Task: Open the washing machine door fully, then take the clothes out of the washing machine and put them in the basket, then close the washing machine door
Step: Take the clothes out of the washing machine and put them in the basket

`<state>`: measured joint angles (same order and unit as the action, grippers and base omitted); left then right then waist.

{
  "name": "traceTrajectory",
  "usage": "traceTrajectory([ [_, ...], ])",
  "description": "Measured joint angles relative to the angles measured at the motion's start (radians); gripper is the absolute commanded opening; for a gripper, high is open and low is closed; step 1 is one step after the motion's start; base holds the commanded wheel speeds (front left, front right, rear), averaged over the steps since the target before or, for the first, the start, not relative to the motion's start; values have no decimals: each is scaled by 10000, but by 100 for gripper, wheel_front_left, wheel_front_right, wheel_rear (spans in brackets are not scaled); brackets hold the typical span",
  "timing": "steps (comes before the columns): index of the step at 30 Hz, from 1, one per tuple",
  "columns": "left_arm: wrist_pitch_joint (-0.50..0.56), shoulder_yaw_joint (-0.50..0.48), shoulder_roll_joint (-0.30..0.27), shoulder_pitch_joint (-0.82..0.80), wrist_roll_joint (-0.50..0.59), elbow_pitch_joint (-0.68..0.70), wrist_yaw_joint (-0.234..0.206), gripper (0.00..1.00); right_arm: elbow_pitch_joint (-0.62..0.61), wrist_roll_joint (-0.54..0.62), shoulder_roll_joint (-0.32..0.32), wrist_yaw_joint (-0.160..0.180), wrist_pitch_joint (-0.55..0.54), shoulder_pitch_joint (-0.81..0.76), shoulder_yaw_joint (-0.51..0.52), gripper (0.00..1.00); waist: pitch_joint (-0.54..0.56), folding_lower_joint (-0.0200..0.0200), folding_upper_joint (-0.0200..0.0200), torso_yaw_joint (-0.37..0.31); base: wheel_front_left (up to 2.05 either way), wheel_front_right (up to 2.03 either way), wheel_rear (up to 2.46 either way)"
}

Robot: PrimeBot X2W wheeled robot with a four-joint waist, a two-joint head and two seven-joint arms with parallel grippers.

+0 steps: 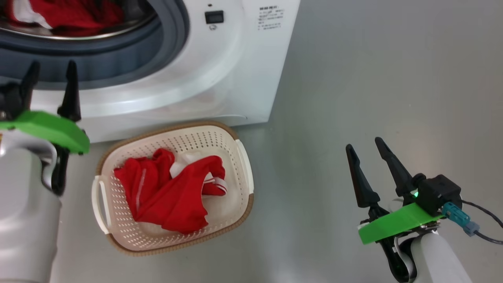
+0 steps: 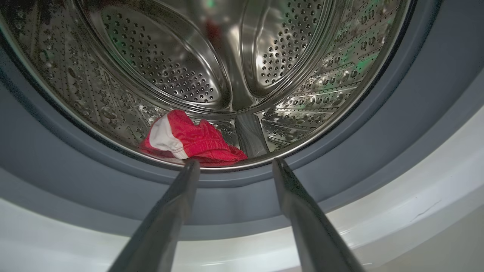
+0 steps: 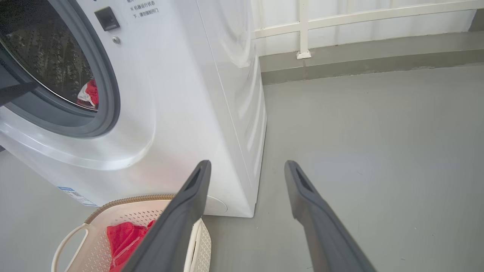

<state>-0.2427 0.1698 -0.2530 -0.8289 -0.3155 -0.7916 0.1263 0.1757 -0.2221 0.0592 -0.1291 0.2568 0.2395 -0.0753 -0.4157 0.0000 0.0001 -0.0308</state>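
Left gripper (image 1: pixel 53 67) hangs at the near left, level with the mouth of the washing machine (image 1: pixel 220 70), fingers spread wide, nothing between them. Its wrist view looks straight into the steel drum (image 2: pixel 170 75). The mouth stands uncovered, so the door-opening step is judged done. One red garment (image 2: pixel 189 140) with white trim lies on the drum bottom, just behind the grey rubber ring (image 2: pixel 416 113) and a little left of the gripper's line. Right of that and nearer, on the floor (image 1: pixel 373 78) close against the machine's foot, the basket (image 1: pixel 235 137) already holds a heap of clothes (image 1: pixel 169 192). Judged about halfway: at least this one piece to fetch, then the door to close. Right gripper (image 1: pixel 364 143) at the near right, well apart from the basket, fingers equally wide and empty, over bare floor. Far right, a white railing (image 3: pixel 302 26). In the way: only the ring's lip ahead of the left fingers. Whether the basket sits in the door's swing cannot be told.
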Motion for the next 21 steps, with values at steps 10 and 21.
traceTrajectory([
  [10,138,838,-226,-2376,1120,-2531,-531,100,-42,-205,-10,0,0,436,-213,100,-809,0,0,-415,0,0,0],
  [21,407,1703,-652,-4188,2146,-4240,-1070,100,-90,-380,-10,0,0,739,-424,100,-1214,0,0,-733,0,0,0],
])
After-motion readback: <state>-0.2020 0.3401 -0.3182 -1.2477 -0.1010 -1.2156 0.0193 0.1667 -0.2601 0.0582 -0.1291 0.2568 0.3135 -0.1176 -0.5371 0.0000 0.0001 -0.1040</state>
